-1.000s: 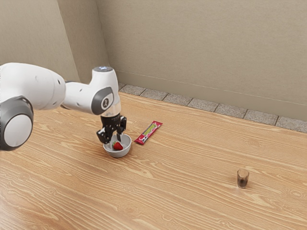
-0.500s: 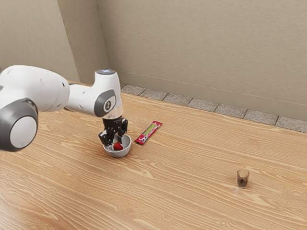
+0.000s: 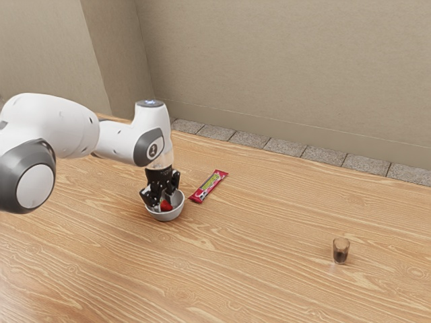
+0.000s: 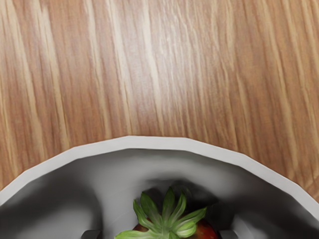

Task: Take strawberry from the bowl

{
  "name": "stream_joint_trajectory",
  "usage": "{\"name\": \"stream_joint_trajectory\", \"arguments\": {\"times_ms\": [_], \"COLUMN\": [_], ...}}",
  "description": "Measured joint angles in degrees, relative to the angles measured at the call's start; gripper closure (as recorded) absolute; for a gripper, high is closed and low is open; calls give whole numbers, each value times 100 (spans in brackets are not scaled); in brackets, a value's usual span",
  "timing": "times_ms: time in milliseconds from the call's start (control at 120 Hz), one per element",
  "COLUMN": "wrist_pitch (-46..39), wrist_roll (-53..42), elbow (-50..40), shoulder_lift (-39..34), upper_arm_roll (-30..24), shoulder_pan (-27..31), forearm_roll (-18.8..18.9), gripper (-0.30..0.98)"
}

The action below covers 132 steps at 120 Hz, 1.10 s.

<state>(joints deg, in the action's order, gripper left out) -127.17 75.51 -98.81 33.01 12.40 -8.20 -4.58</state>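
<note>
My gripper points down into the grey bowl, its fingers open on either side of the red strawberry. In the wrist view, dark tips of the gripper flank the strawberry, whose green leaves face the camera. One tip is close beside the red flesh; a gap shows at the other. The strawberry lies inside the bowl, its lower part out of sight.
A red wrapped bar lies on the wooden table just beyond the bowl. A small brownish glass stands farther off toward the exterior view's right. A wall rises behind the table.
The hand has lowered into the bowl and shifted slightly toward the exterior view's right, bringing its open fingers down around the strawberry. The bowl and strawberry show no clear movement.
</note>
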Motion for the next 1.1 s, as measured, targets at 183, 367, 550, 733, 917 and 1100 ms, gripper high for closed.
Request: {"name": "stream_joint_trajectory", "arguments": {"times_ms": [183, 367, 550, 733, 917, 1100], "wrist_pitch": [1, 9, 28, 163, 330, 399], "wrist_roll": [6, 15, 28, 40, 49, 60], "elbow": [0, 0, 156, 86, 153, 832], "shoulder_lift": [-7, -12, -57, -661, -753, -129], "upper_arm_roll": [-1, -1, -1, 33, -10, -453], "shoulder_pan": [-1, 2, -41, -345, -1077, -1490], "forearm_roll": [4, 13, 31, 53, 58, 34], "gripper": [50, 56, 59, 62, 63, 65]}}
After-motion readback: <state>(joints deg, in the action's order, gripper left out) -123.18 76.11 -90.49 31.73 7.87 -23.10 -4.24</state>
